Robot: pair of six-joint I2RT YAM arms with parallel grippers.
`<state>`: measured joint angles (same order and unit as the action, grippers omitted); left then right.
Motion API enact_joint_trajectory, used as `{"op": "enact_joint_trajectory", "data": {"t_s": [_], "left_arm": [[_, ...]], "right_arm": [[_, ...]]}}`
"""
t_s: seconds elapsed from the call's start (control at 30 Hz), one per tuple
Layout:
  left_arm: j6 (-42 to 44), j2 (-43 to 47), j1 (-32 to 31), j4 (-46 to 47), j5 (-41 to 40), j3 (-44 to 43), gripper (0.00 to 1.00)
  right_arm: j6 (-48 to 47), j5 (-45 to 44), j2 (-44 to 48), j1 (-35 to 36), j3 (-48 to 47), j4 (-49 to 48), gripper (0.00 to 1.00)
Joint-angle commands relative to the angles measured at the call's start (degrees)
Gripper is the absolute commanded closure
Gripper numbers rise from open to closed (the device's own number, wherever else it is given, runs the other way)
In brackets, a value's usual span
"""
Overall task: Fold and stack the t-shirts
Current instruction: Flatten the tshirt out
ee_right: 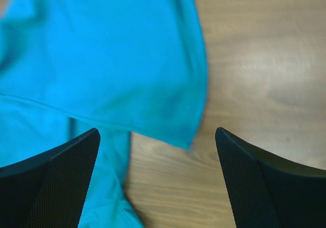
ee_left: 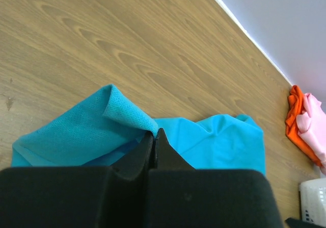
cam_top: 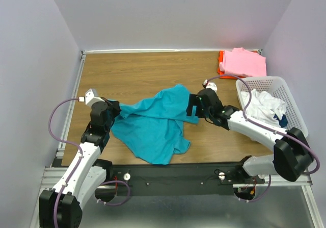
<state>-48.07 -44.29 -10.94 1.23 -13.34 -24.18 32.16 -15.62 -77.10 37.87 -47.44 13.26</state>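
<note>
The teal t-shirt (cam_top: 153,120) lies rumpled and spread on the wooden table between my two arms. My left gripper (cam_top: 115,108) is shut on its left edge; in the left wrist view the fingertips (ee_left: 154,134) pinch a raised fold of teal cloth (ee_left: 97,126). My right gripper (cam_top: 192,107) is open at the shirt's right edge, above the cloth. In the right wrist view its fingers (ee_right: 61,172) straddle the teal hem (ee_right: 127,85) and bare wood. A pink t-shirt (cam_top: 243,63) lies folded on an orange-red one (cam_top: 221,60) at the far right corner.
A white lattice basket (cam_top: 292,103) stands at the right edge, holding a white shirt (cam_top: 262,104) and a bit of dark blue cloth (cam_top: 282,119). Grey walls and a metal rail (cam_top: 71,103) bound the table (cam_top: 132,70).
</note>
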Motion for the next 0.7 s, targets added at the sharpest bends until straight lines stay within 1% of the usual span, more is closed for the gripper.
{"op": "enact_joint_trajectory", "data": {"t_s": [0.0, 0.07, 0.1, 0.17, 0.23, 0.27, 0.33, 0.4, 0.43, 0.5, 0.57, 0.6, 0.63, 0.67], "left_arm": [[0.5, 2.5, 0.2, 2.1, -1.3, 1.0, 1.0], [0.9, 3.0, 0.3, 2.0, -1.5, 1.2, 1.0], [0.9, 3.1, 0.2, 1.9, -1.6, 1.2, 1.0], [0.8, 3.2, 0.2, 2.0, -1.5, 1.3, 1.0], [1.0, 3.2, 0.2, 2.0, -1.3, 1.2, 1.0], [1.1, 3.2, 0.2, 2.0, -1.4, 1.2, 1.0], [1.3, 3.1, 0.2, 1.7, -1.7, 1.2, 1.0], [1.3, 3.3, 0.2, 1.6, -1.9, 1.2, 1.0], [1.3, 3.4, 0.2, 1.6, -1.9, 1.4, 1.0], [1.2, 3.3, 0.2, 1.6, -2.0, 1.5, 1.0], [1.3, 3.3, 0.2, 1.6, -2.3, 1.5, 1.0], [1.4, 3.3, 0.2, 1.4, -2.4, 1.5, 1.0], [1.4, 3.3, 0.2, 1.3, -2.6, 1.5, 1.0], [1.4, 3.5, 0.2, 1.2, -2.7, 1.4, 1.0]], "right_arm": [[5.7, 0.0, 2.3, -0.5, 5.9, 3.1, 0.03], [7.0, 0.6, 2.8, -0.5, 7.0, 3.8, 0.06], [7.4, 0.6, 2.3, -0.5, 7.5, 3.8, 0.13], [8.2, 0.8, 0.7, -0.5, 7.1, 3.8, 0.19], [8.4, 1.6, -3.3, -0.5, 6.0, 3.7, 0.28], [8.5, 2.1, -5.1, -0.4, 4.7, 3.7, 0.3], [8.4, 2.3, -9.4, -0.5, 2.9, 3.6, 0.32], [8.5, 1.6, -11.3, -0.5, 1.9, 3.6, 0.33], [8.6, 0.9, -13.0, -0.5, 1.7, 3.5, 0.35], [8.7, -0.4, -13.9, -0.5, 0.9, 3.5, 0.36], [8.8, -1.6, -14.8, -0.5, 0.2, 3.4, 0.43], [8.7, -1.5, -14.9, -0.5, 0.1, 3.4, 0.51], [8.7, -0.9, -15.1, -0.5, -0.1, 3.4, 0.56], [8.7, -0.6, -15.3, -0.5, -0.1, 3.3, 0.59]]}}
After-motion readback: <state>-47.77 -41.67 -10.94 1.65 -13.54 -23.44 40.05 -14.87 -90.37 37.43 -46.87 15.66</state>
